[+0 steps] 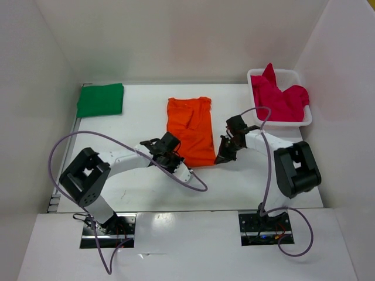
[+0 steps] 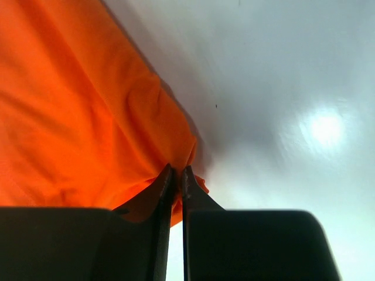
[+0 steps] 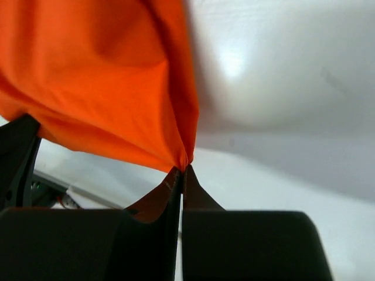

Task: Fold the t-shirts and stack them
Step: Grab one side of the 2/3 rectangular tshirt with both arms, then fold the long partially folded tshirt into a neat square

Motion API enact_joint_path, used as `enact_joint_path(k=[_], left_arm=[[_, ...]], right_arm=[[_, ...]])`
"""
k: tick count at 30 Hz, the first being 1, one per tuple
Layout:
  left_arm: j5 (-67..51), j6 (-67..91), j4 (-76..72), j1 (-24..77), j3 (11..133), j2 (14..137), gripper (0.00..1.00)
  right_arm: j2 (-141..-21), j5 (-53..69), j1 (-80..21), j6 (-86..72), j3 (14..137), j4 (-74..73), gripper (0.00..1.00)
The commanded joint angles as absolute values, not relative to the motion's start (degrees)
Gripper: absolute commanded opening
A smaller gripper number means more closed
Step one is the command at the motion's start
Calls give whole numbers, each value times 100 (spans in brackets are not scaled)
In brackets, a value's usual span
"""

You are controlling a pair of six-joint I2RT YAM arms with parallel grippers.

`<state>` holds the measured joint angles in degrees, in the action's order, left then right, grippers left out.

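Note:
An orange t-shirt (image 1: 191, 130) lies folded lengthwise in the middle of the table. At its near left corner my left gripper (image 1: 176, 157) is shut on the hem; the left wrist view shows orange cloth (image 2: 88, 117) pinched between the fingertips. My right gripper (image 1: 224, 153) is shut on the near right corner, where the orange cloth (image 3: 105, 76) rises taut from the tips in the right wrist view. A green t-shirt (image 1: 101, 99) lies folded flat at the back left. A magenta-red t-shirt (image 1: 278, 98) sits crumpled in the basket.
The white plastic basket (image 1: 305, 119) stands at the back right, close to the right arm's elbow. White walls close in the table on three sides. A purple cable (image 1: 196, 186) loops over the table near the left arm.

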<state>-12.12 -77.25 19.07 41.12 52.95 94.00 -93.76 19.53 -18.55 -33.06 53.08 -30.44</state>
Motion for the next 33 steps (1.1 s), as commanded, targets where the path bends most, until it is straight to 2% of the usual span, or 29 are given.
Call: enact_joint_path(k=[1, 7, 13, 19, 21, 27, 33], left_arm=[[-1380, -6945, 2855, 4236, 5248, 8598, 5], [-1810, -5916, 4313, 4351, 5528, 7597, 5], [-2231, -4757, 5166, 4772, 5765, 6524, 5], [-2637, -3790, 5599, 4825, 6495, 6311, 5], [-2584, -3622, 5538, 4825, 6565, 6371, 5], [-2269, -3322, 5169, 4449, 6652, 6758, 4], [-2223, -3322, 4818, 3570, 6802, 7443, 4]], right_arm=[[-8439, 1898, -1941, -3295, 5177, -3866, 0], [-7202, 1784, -2687, -3989, 5071, -4877, 0], [-5874, 1784, -3409, -4938, 5071, -5851, 0], [-5160, 2232, -3876, -5563, 5246, -6424, 0], [-5159, 2285, -3876, -5563, 5379, -6425, 0], [-6177, 2136, -3745, -4976, 5651, -5960, 0], [-6757, 2338, -2752, -4027, 5853, -5757, 0]])
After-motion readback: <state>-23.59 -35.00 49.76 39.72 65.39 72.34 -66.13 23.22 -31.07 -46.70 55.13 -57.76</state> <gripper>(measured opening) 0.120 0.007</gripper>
